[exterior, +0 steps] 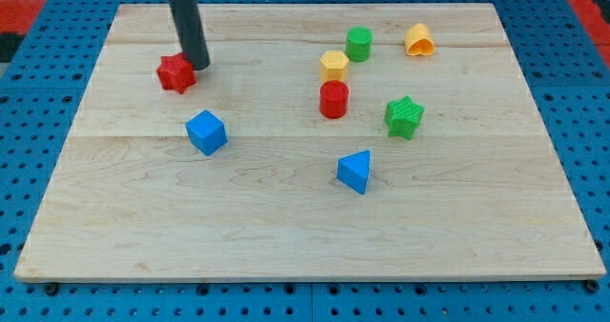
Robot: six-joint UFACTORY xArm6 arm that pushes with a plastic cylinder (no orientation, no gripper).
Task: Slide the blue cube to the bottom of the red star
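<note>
Blue cube [206,131] sits below and slightly to the view's right of the red star [175,73], near it but with a clear gap. So roughly in position; what's left looks like a small nudge up and to the view's left. My tip [197,65] is just at the star's right edge, touching or nearly, can't tell which. It's apart from the cube. No hand here, just a rod: nothing grasped, nothing to open or close.
</note>
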